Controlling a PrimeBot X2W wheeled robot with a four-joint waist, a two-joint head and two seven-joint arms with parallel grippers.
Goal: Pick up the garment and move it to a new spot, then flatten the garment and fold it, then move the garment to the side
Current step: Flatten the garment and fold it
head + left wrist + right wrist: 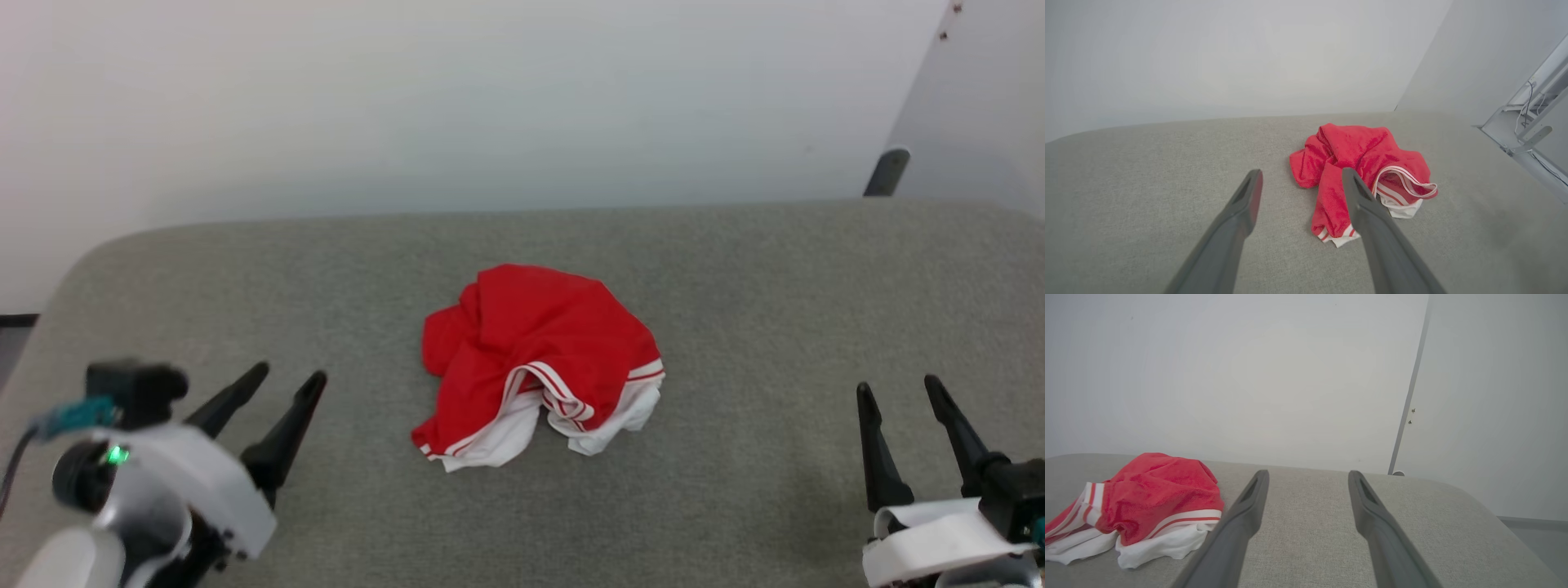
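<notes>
The garment (535,359) lies crumpled in a heap at the middle of the grey padded table (735,278), red on top with white fabric and red-and-white striped trim along its near edge. My left gripper (282,376) hovers open at the lower left, well to the left of the heap and holding nothing. My right gripper (896,385) stands open at the lower right, far from the heap. In the left wrist view the garment (1363,163) sits just beyond the open left gripper (1302,173), partly behind one finger. The right wrist view has the garment (1147,498) left of the open right gripper (1308,473).
A white wall (490,98) runs behind the table's rounded far edge. A dark post (886,171) stands past the back right corner. White framework with cables (1531,122) stands off the table's right side.
</notes>
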